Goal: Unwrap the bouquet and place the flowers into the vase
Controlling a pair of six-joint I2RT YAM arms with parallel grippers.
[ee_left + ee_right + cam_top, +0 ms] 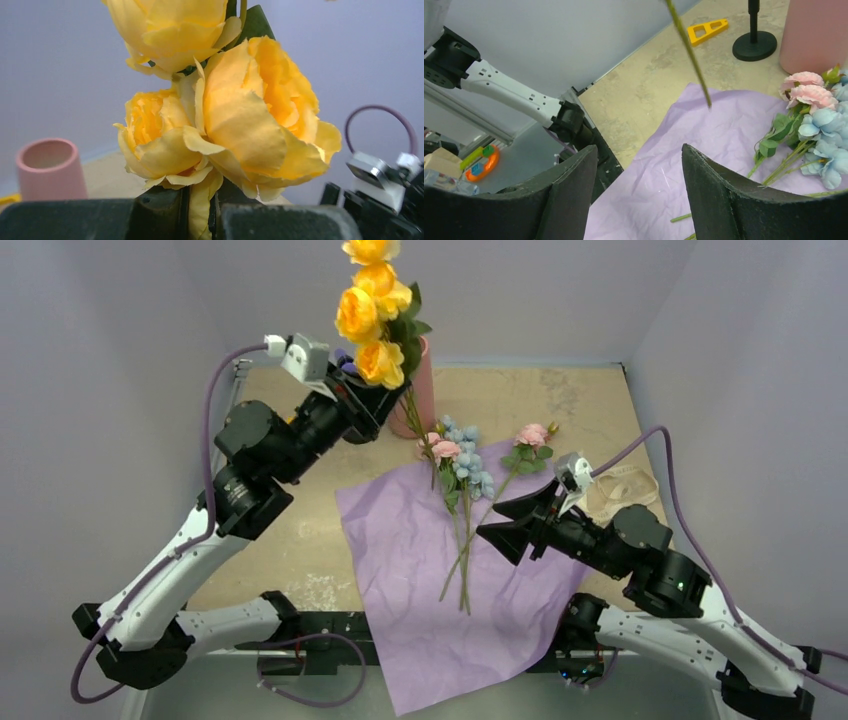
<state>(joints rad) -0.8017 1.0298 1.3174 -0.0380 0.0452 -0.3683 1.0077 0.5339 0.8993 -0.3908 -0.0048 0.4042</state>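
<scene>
Nearest to the arm bases, the lilac paper wrap [420, 580] lies opened flat on the tabletop [300, 540] with one corner over the near edge, so the bouquet looks already unwrapped. The paper now only serves as a bed for the stems. High above its right side hover the fingers of the right arm [569, 192]. They are spread wide and hold nothing. A thin green stem [689, 50] hangs in front of them with its lower end free over the paper, touching neither finger. A little farther, the pink and pale-blue flowers [462, 465] lie across the paper with their heads toward the vase, and one pink rose [533, 435] lies beside them, all waiting to be picked. The cream ribbon [625, 488] rests on the bare tabletop to the right, put out of the way. Farther back, the fingers of the left arm [280, 222] are pressed together on the stem of the yellow roses [372, 315] just under the blooms and hold them upright and high. I judge this height is needed so that the long stem can clear the rim. The salmon-pink vase [424, 390] stands just behind, near the far edge, and its mouth looks empty in the left wrist view.
</scene>
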